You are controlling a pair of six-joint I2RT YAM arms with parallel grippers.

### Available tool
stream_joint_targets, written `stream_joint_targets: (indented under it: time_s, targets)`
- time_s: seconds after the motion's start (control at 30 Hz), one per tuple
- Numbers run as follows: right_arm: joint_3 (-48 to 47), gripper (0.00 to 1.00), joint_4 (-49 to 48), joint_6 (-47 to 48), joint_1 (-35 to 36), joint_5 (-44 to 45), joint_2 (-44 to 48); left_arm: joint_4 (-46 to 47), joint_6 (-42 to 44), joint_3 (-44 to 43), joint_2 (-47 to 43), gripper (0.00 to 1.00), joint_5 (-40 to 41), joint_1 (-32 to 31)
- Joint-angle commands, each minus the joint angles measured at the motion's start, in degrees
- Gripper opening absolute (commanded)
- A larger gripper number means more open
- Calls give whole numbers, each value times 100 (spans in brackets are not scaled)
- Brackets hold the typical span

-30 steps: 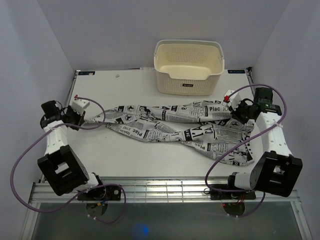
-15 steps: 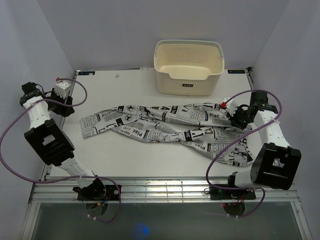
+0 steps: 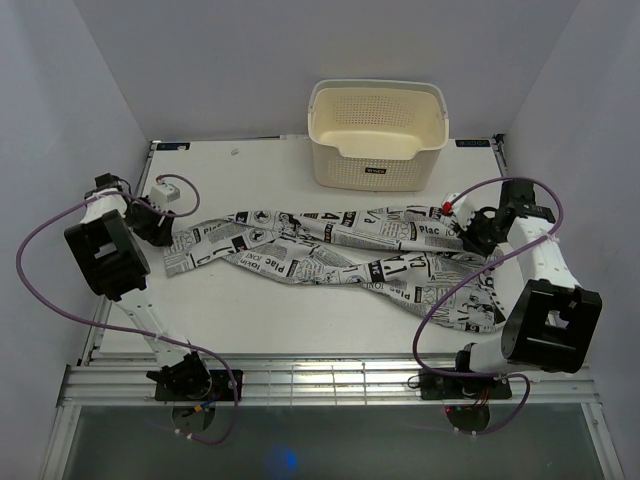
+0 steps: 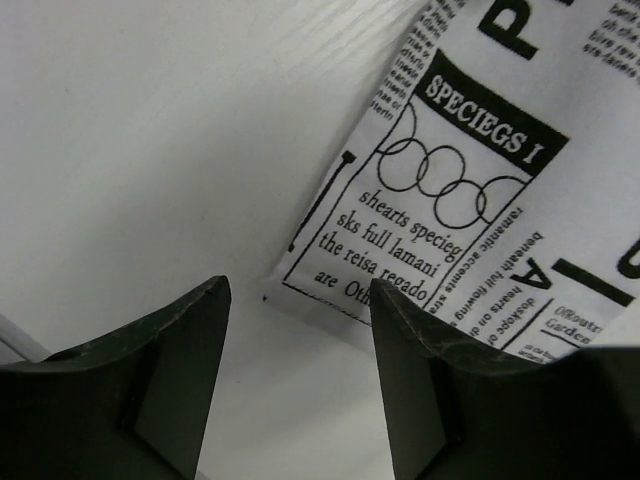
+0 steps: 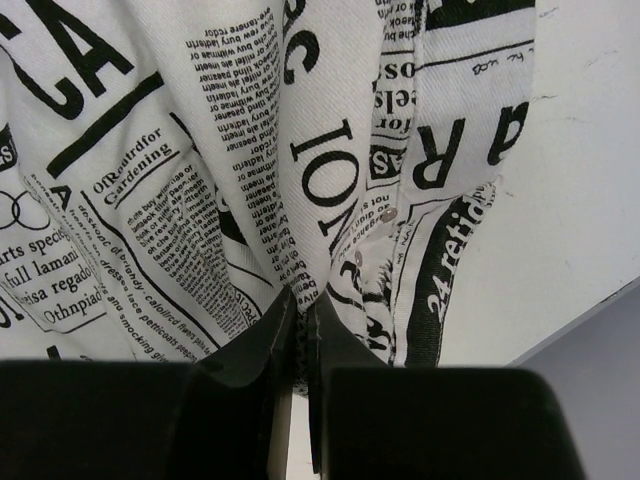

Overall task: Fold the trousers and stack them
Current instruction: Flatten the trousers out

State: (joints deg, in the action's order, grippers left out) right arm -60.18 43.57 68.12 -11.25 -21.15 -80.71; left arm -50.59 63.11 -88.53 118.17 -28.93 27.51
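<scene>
Starting at the near edge, the table [image 3: 260,310] has two arms bolted on, one at each side. The trousers [image 3: 330,250] lie across the middle, stretched long from the left edge to the right edge. The leg end [image 3: 185,250] stops by the left edge. The wide top part bunches up toward the near right corner.

The left gripper [image 3: 160,228] is right at that leg end. Its fingers [image 4: 180,380] are spread wide and hold nothing. The cloth corner sits on the table just ahead, in the gap between them.

The right gripper [image 3: 470,232] is at the other end, pinched tight on a fold of cloth.

I think the left one needs to slide forward a little and close. Then both ends can meet along the long way.

The basket [image 3: 378,120] sits at the far edge, not touching the trousers.
</scene>
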Motion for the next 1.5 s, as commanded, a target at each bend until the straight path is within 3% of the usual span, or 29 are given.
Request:
stream_joint_targets:
  time_s: [0.0,0.1,0.3,0.33,0.37,0.57,0.83,1.0,1.1,1.17,1.23,1.27,1.3,1.33,1.47]
  targets:
    - [-222,8,99,220,-27,49,-50,417,192,143,39,67,378,-79]
    - [-231,8,99,193,-27,32,-68,646,324,406,101,54,739,-105]
    - [-283,8,125,123,-27,-30,-68,647,430,741,-162,23,705,-114]
    - [-275,8,134,114,-27,-39,-59,638,439,767,-311,16,687,-114]
    - [-275,8,143,114,-27,-47,-42,638,439,785,-390,0,652,-114]
    - [-423,8,-24,-87,-105,-65,11,1243,-412,399,-1146,0,90,-79]
    - [-1197,8,-147,-712,-607,-610,-569,5415,-2917,82,-1420,0,98,-105]
    - [-987,8,-287,-528,-677,-671,-666,8355,-4086,731,-1157,0,-95,-105]
    - [-548,8,-674,-440,-669,-532,-604,9117,-4246,1153,-796,0,-183,-114]
    - [-267,8,-753,-343,-651,-382,-622,9093,-4124,1355,-646,0,-271,-79]
    - [-143,28,-763,-308,-660,-154,-666,9110,-3755,1934,-690,20,-359,35]
    - [-143,49,-736,-317,-651,-83,-700,9111,-3684,2128,-794,37,-464,105]
    - [-152,71,-719,-360,-660,-13,-744,9024,-3614,2434,-865,69,-482,184]
    - [-169,90,-710,-491,-660,110,-753,8988,-3613,2568,-944,73,-534,368]
    - [-493,90,-517,-790,-660,146,-605,8392,-3587,2938,-1576,77,-1096,869]
